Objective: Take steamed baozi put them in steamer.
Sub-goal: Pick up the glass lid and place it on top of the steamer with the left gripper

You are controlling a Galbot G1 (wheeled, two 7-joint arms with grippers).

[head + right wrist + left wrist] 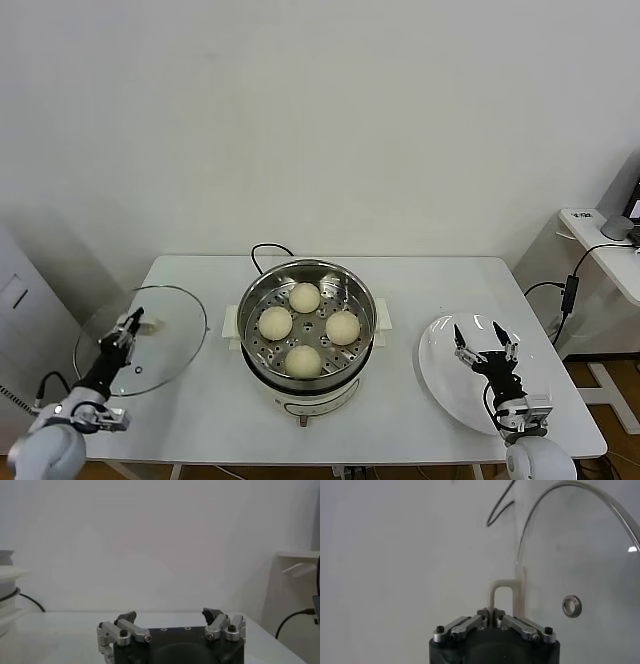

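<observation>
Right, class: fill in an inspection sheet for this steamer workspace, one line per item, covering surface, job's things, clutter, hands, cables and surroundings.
Surface: white table, no spills seen.
Job's things: four steamed baozi sit on the perforated tray inside the steamer at table centre.
Clutter: white plate with nothing on it, at the right; glass lid at the left edge.
Hands: left hand shut on the lid's cream handle; right hand open over the plate, holding nothing.
Cables: black cord behind the steamer; another cable off the table at the right.
Surroundings: plain white wall; side desk at far right.
</observation>
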